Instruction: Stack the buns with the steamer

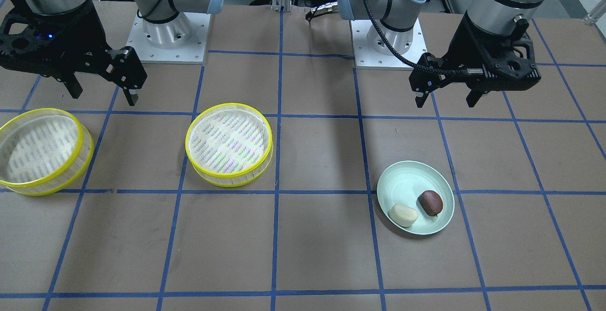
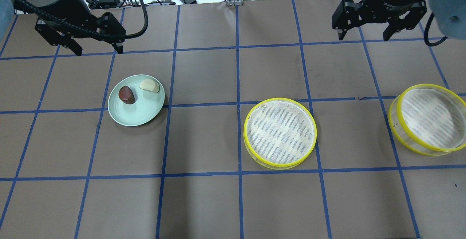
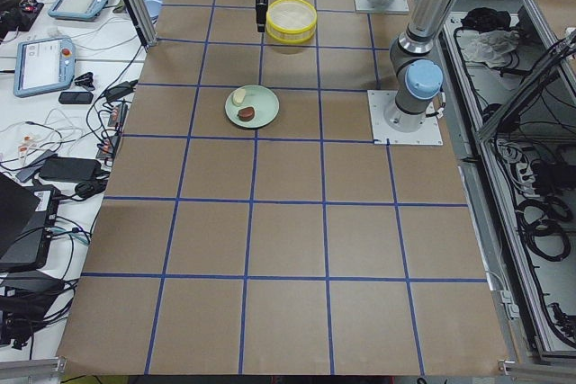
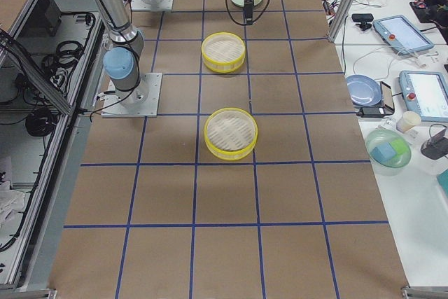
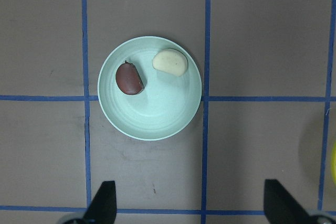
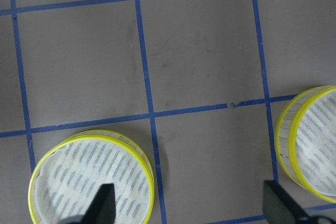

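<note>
**A:** Front view: where are the buns?
**B:** A pale cream oval bun (image 1: 403, 215) and a dark reddish-brown oval bun (image 1: 430, 202) lie just beside each other near the rim of the smooth pale green round plate (image 1: 402, 178). The left tool (image 1: 445, 102) hangs spread, apart from them.
**A:** And overhead?
**B:** The right tool (image 2: 364, 37) is spread too. One yellow-rimmed round mesh steamer basket (image 2: 279, 133) stands centrally, the second steamer basket (image 2: 429, 117) near the right edge, with open brown taped worktop (image 2: 204, 140) around both.
</note>
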`<state>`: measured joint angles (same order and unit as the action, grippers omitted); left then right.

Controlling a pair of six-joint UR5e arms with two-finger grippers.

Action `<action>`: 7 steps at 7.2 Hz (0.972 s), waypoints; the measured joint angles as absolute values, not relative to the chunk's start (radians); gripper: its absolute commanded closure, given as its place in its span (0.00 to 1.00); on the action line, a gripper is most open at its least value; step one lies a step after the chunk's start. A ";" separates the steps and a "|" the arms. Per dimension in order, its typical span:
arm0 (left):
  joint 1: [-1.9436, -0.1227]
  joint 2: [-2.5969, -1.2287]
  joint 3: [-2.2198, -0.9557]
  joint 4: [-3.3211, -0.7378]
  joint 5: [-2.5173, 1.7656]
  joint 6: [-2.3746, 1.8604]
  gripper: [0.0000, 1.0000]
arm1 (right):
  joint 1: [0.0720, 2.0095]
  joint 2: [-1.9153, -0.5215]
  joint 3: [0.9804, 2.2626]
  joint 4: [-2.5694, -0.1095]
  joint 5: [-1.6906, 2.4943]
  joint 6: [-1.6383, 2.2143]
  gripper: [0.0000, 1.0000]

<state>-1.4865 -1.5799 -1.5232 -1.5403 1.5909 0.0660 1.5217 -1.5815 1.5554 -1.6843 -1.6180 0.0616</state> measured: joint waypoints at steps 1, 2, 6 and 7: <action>-1.486 -1.580 -1.523 -1.541 1.590 0.066 0.00 | 1.522 -1.582 1.555 -1.684 -1.619 0.061 0.00; -1.486 -1.580 -1.523 -1.542 1.590 0.066 0.00 | 1.521 -1.582 1.555 -1.684 -1.619 0.062 0.00; -1.483 -1.580 -1.541 -1.543 1.589 0.076 0.00 | 1.397 -1.581 1.560 -1.657 -1.632 -0.038 0.00; -1.476 -1.593 -1.549 -1.521 1.589 0.122 0.00 | 1.298 -1.580 1.566 -1.645 -1.632 -0.209 0.00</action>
